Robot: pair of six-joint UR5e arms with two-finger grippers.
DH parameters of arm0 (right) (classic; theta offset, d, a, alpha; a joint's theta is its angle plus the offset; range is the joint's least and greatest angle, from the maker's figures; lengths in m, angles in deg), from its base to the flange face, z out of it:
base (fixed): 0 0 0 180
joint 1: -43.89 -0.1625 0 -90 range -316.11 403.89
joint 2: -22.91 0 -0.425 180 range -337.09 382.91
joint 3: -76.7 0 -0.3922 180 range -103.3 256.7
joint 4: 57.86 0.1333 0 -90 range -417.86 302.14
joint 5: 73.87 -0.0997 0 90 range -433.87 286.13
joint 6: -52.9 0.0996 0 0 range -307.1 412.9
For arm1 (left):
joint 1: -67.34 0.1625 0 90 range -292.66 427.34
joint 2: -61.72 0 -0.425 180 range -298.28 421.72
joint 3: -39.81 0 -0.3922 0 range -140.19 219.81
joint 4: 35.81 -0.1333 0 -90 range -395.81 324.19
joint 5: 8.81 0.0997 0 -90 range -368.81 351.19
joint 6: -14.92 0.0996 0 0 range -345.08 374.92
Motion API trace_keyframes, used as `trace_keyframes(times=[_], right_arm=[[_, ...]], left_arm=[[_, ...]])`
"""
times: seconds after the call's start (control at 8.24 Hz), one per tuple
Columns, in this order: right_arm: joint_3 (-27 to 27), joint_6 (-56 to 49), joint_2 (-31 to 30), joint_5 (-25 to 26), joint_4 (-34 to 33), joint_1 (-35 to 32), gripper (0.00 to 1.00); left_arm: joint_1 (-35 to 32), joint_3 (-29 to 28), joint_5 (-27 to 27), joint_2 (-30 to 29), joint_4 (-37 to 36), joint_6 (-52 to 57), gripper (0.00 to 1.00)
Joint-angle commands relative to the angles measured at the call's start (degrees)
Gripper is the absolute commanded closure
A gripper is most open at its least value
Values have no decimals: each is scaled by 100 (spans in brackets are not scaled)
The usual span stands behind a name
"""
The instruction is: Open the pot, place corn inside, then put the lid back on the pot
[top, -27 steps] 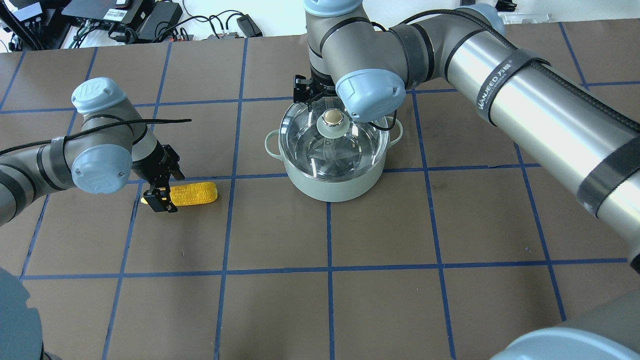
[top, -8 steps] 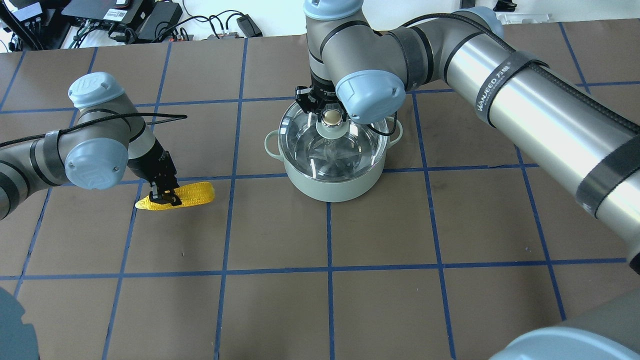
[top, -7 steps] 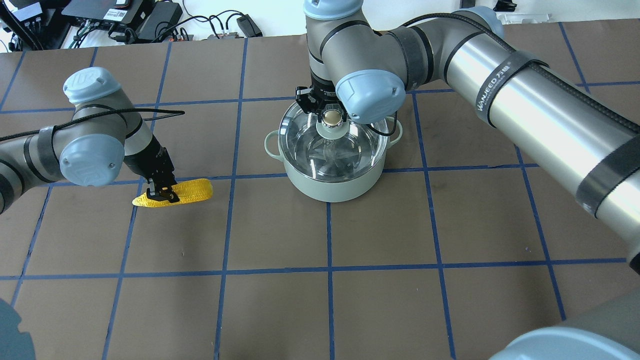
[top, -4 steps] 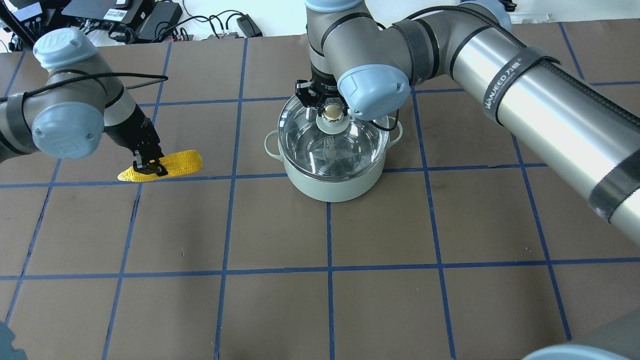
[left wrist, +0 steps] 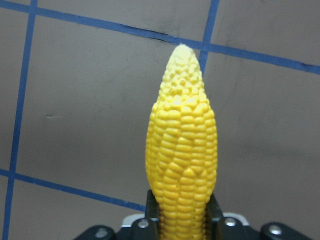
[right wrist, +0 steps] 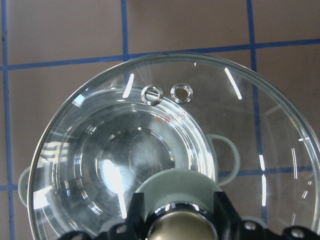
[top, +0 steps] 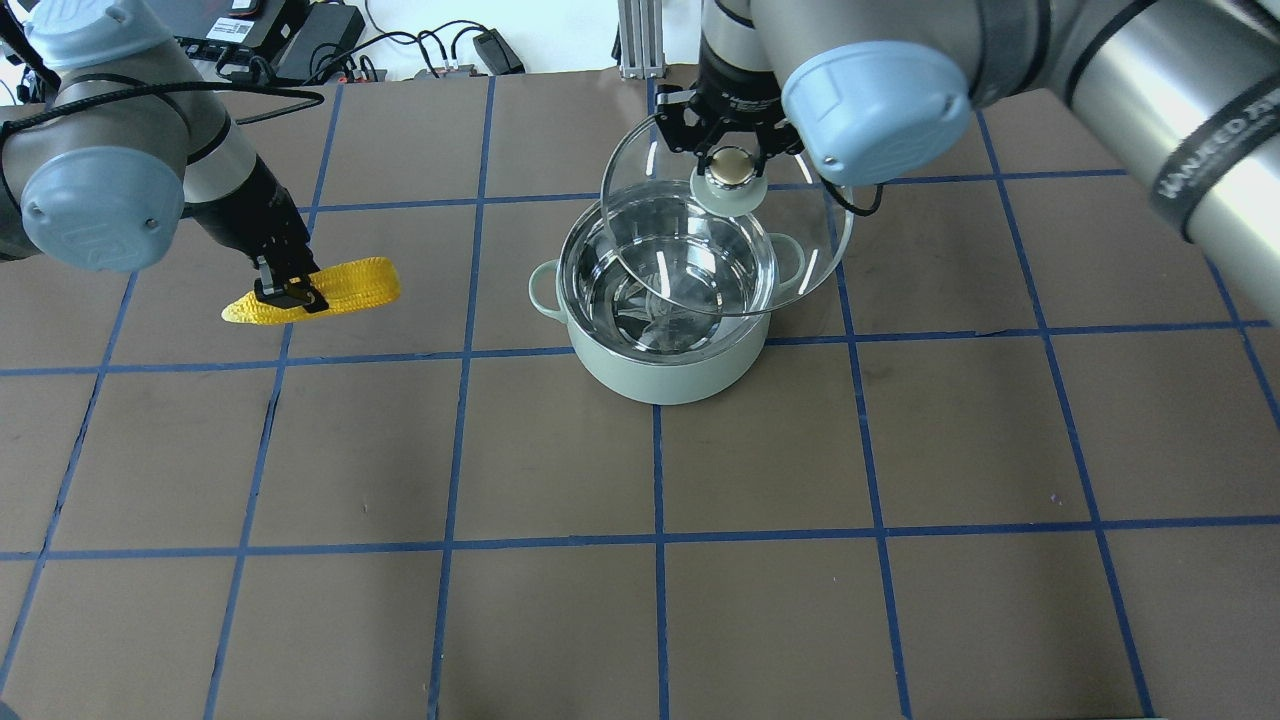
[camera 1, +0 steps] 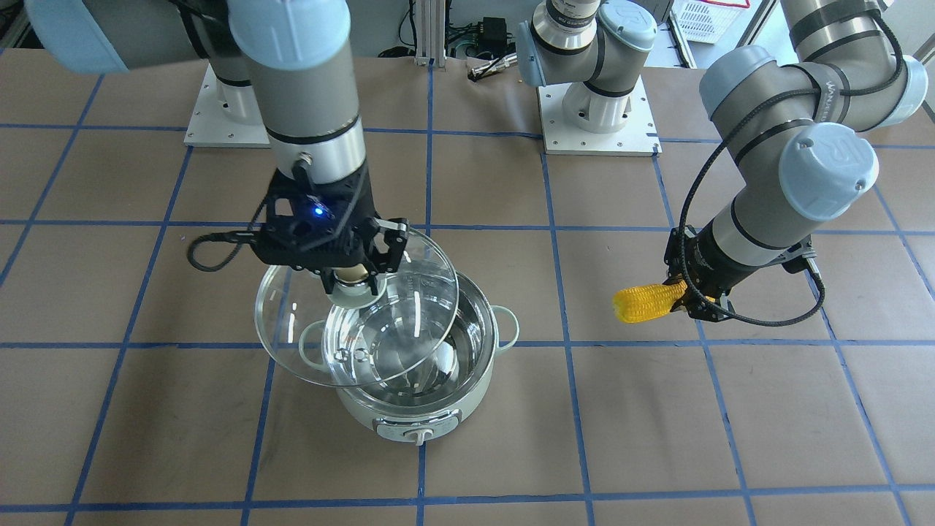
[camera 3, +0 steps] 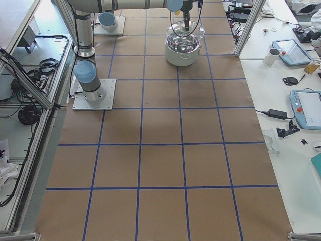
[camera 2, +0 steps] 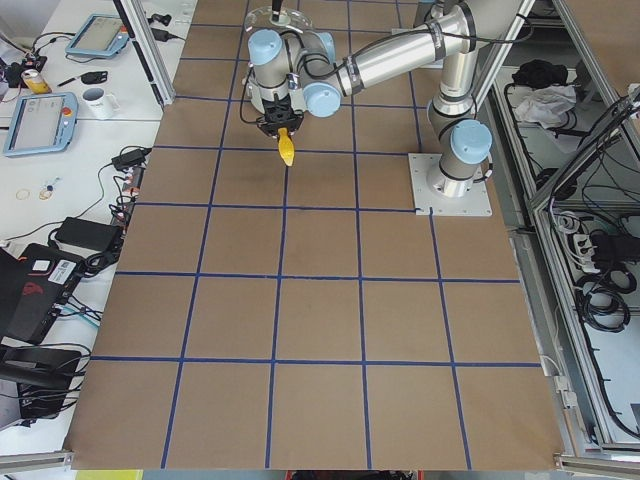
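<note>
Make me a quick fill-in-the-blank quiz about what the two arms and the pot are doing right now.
The right end effector holds the lid by its ____.
The left end effector grips the yellow ____.
The pot has a steel inside that is ____.
Missing: knob, corn, empty.

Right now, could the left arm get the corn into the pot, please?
Probably: the right arm's jaws hold the lid raised off the pot, overhanging mainly its right part; the side facing the corn looks free.
</note>
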Motion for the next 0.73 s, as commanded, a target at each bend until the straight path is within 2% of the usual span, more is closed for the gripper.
trace_keyframes(times=[0.0, 0.36, 0.61], right_arm=[[-48, -865, -988, -137, 1172, 865, 67], [-48, -1419, -1245, -242, 1474, 1368, 68], [-48, -1536, -1307, -155, 1631, 1387, 68]], left_arm=[[-650, -395, -15, 37, 44, -323, 100], [-1485, -1167, -112, -260, 53, -808, 100], [-2117, -2113, -261, -987, 61, -1534, 100]])
